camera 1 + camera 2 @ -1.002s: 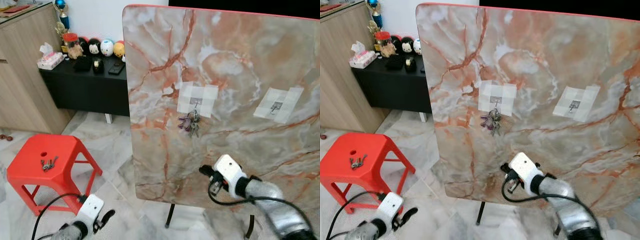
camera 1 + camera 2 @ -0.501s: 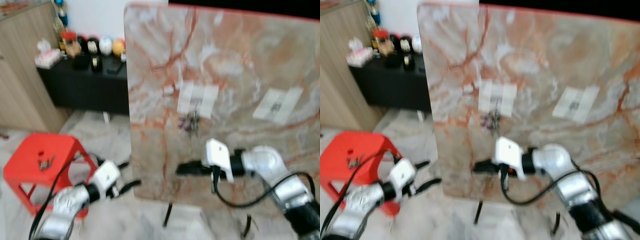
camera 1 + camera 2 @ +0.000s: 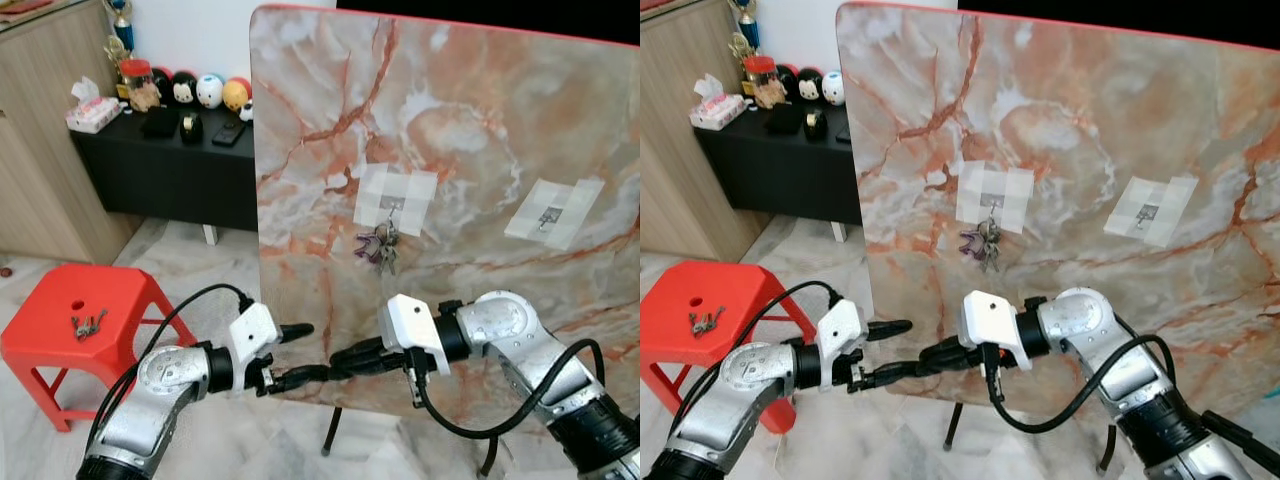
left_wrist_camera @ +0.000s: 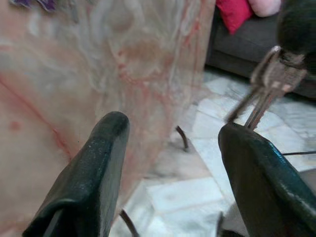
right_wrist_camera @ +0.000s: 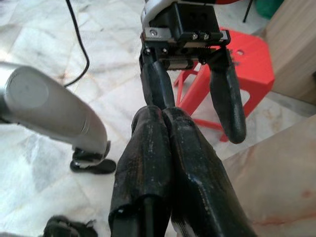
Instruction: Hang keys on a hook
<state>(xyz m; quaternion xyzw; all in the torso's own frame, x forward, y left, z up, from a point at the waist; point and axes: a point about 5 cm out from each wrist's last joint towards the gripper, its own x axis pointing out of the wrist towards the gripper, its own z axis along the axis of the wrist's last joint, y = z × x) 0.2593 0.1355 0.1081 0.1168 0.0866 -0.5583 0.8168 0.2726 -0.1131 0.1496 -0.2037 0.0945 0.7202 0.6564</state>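
Observation:
A bunch of keys (image 3: 378,247) hangs on the left hook (image 3: 391,206) of the upright marble board (image 3: 450,120). The right hook (image 3: 552,213) is bare. Another key set (image 3: 87,323) lies on the red stool (image 3: 125,298). My right gripper (image 3: 345,357) points left in front of the board's lower left part, fingers pressed together. In the left wrist view a small set of keys (image 4: 266,81) dangles from its dark tip. My left gripper (image 3: 300,352) faces it tip to tip, open, with nothing between its fingers (image 4: 98,163).
A black low table (image 3: 170,165) with toys and a wooden cabinet (image 3: 40,130) stand at the back left. The board rests on thin black legs (image 3: 332,435) over a marble floor. A black cable (image 3: 470,425) loops under my right arm.
Both arms rose from low down and swung toward each other. The right gripper turned to point left, and the left gripper came up to meet it in front of the board's lower corner.

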